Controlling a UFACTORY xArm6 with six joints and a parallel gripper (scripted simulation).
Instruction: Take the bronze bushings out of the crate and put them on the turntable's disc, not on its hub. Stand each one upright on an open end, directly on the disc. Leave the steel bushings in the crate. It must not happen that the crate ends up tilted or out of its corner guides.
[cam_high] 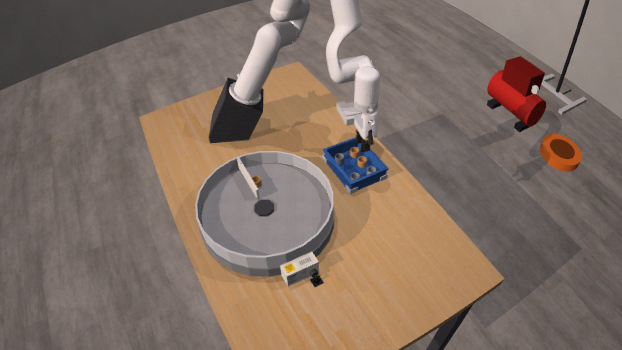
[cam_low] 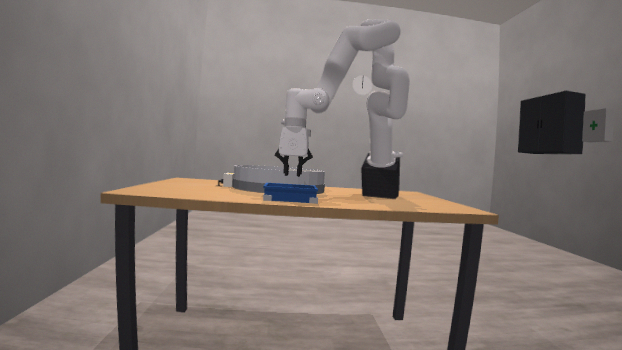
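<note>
The blue crate (cam_high: 355,165) sits on the table to the right of the turntable (cam_high: 265,210). It holds two bronze bushings (cam_high: 354,151) (cam_high: 362,161) and three steel bushings (cam_high: 339,158), all upright. One more bronze bushing (cam_high: 257,181) stands upright on the grey disc, next to the white divider blade (cam_high: 247,177) and away from the dark hub (cam_high: 263,208). My gripper (cam_high: 364,145) points straight down, partly open and empty, just above the crate's far edge near the rear bronze bushing. In the side view the gripper (cam_low: 292,172) hangs a little above the crate (cam_low: 290,192).
The turntable has a raised grey rim, with a white control box (cam_high: 299,267) at its front. The robot's black base (cam_high: 236,112) stands at the back of the table. A red compressor (cam_high: 517,92) and an orange ring (cam_high: 561,152) lie on the floor to the right.
</note>
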